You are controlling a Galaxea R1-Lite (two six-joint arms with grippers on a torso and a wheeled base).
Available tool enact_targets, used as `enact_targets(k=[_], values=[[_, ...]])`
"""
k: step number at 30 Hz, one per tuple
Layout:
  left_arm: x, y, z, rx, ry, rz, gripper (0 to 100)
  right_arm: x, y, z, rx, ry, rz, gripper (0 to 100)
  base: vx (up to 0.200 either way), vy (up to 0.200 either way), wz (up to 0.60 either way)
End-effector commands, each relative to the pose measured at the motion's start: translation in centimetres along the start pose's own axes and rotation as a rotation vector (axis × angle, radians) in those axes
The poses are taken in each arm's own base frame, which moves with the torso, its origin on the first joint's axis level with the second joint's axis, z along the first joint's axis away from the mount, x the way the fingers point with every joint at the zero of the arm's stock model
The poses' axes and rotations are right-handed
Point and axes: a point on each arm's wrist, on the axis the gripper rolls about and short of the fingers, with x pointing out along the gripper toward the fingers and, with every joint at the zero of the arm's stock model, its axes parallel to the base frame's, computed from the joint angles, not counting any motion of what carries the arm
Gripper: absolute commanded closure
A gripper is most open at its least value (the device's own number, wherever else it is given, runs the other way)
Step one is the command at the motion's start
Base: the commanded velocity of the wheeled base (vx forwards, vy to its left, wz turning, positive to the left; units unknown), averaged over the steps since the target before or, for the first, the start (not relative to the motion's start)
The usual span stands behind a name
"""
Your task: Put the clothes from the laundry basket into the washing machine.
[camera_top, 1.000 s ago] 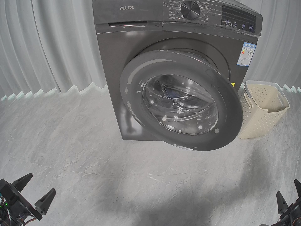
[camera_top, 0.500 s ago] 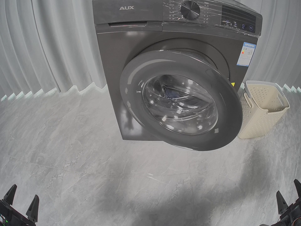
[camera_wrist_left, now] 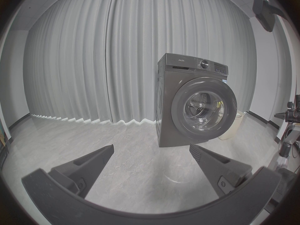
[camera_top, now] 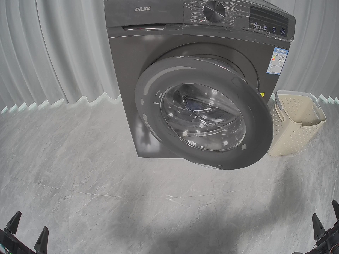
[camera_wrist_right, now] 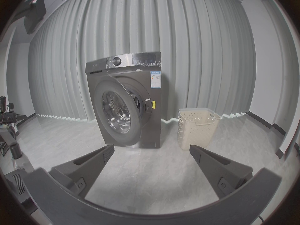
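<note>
"Scanning from 7 o'clock: how does the left gripper [camera_top: 30, 226] stand?"

"Released, fingers spread, holding nothing, high above the grey floor [camera_top: 88, 166]. Wide bare tile lies between it and the machine."

"And at 12 o'clock?"

"The washing machine [camera_top: 141, 71], dark grey, stands against a pale pleated curtain [camera_top: 53, 36]. A white logo [camera_top: 142, 8] sits on the drawer front. Small print rings the dial [camera_top: 214, 11], too fine to read. Clear film wraps the control panel [camera_top: 268, 22]. The round door [camera_top: 148, 99] is swung outward, its lower rim hanging above the floor. Through its glass a dark blue shape [camera_top: 197, 104] shows in the drum; I cannot tell what it is."

"Labels?"

"A blue-and-white sticker [camera_top: 277, 60] sits at the front's upper right corner, with a small yellow sticker [camera_top: 262, 94] below it."

"The laundry basket [camera_top: 300, 131]?"

"At 2 o'clock. It is cream, perforated and upright, just beside the machine's right side. In the head view the door's rim overlaps its near edge; the right wrist view shows them apart."

"The right gripper [camera_top: 324, 212]?"

"At 5 o'clock, likewise spread and empty, with bare floor between it and the basket."
</note>
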Motion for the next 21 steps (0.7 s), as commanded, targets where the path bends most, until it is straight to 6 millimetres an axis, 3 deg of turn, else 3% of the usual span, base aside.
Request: enact_targets(k=[1, 4, 5, 6, 7, 9, 11, 14, 17, 18, 21], values=[[-0.1, 0.0, -0.6, -0.014, -0.017, 0.013, 0, 0.0, 0.0, -0.2, 0.002, -0.027, 0.011, 0, 0.0, 0.0, 0.0], [-0.2, 0.0, -0.6, -0.003, -0.02, 0.013, 0, -0.3, 0.0, 1.0, 0.018, -0.101, 0.015, 0, 0.0, 0.0, 0.0], [-0.2, 0.0, -0.6, 0.0, -0.02, 0.013, 0, -1.6, 0.1, 4.6, 0.06, -0.275, 0.037, 0, 0.0, 0.0, 0.0], [-0.2, 0.0, -0.6, 0.0, -0.02, 0.013, 0, -1.6, 0.1, 4.6, 0.06, -0.275, 0.037, 0, 0.0, 0.0, 0.0], [-0.2, 0.0, -0.6, 0.0, -0.018, 0.013, 0, -2.5, 0.1, 8.3, 0.106, -0.345, 0.065, 0, 0.0, 0.0, 0.0], [-0.2, 0.0, -0.6, 0.0, -0.02, 0.013, 0, -1.8, 0.1, 9.2, 0.12, -0.277, 0.104, 0, 0.0, 0.0, 0.0], [-0.2, 0.0, -0.6, -0.003, -0.018, 0.013, 0, -0.2, 0.2, 8.7, 0.125, -0.101, 0.251, 0, 0.0, 0.0, 0.0], [-0.2, 0.0, -0.6, -0.01, -0.018, 0.014, 0, 3.3, 0.6, 9.3, 0.13, 0.095, 0.337, 0, 0.0, 0.0, 0.0], [-0.2, 0.0, -0.6, -0.008, -0.018, 0.014, 0, 6.1, 0.9, 10.5, 0.112, 0.13, 0.348, 0, 0.0, 0.0, 0.0], [-0.2, 0.0, -0.6, -0.002, -0.018, 0.014, 0, 8.5, 1.2, 11.4, 0.092, 0.136, 0.35, 0, 0.0, 0.0, 0.0], [-0.2, 0.0, -0.6, -0.002, -0.02, 0.014, 0, 12.1, 1.6, 12.0, 0.077, 0.151, 0.348, 0, 0.0, 0.0, 0.0]])
